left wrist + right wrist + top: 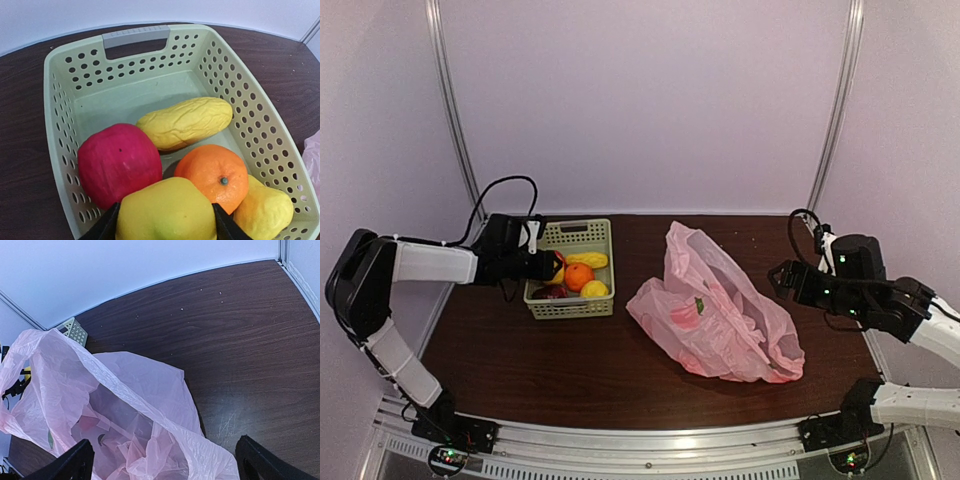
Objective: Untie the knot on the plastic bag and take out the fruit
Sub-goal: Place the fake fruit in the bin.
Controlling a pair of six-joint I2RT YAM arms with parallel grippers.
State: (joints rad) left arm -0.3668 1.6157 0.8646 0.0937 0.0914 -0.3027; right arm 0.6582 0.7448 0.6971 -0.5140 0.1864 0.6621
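Now, your left gripper point(165, 226) pinches yellow fruit point(167, 207) at near end of pale green basket point(135, 36). Also in basket: red fruit point(119, 162), orange point(212, 175), elongated yellow piece point(185, 122), second yellow one point(262, 210). Your right gripper point(167, 464) spread wide, holding nothing, over plastic bag point(720, 310). Bag lies crumpled on table point(520, 350), right of basket.

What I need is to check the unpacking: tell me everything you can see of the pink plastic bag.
The bag is thin, translucent pink plastic, crinkled, with a small green printed mark on its side. It lies slumped on the dark wooden table, right of the basket with a narrow gap between. Its mouth stands open, untied; inside, only pink folds show. Only the table touches it; the open right claw hangs near without contact.
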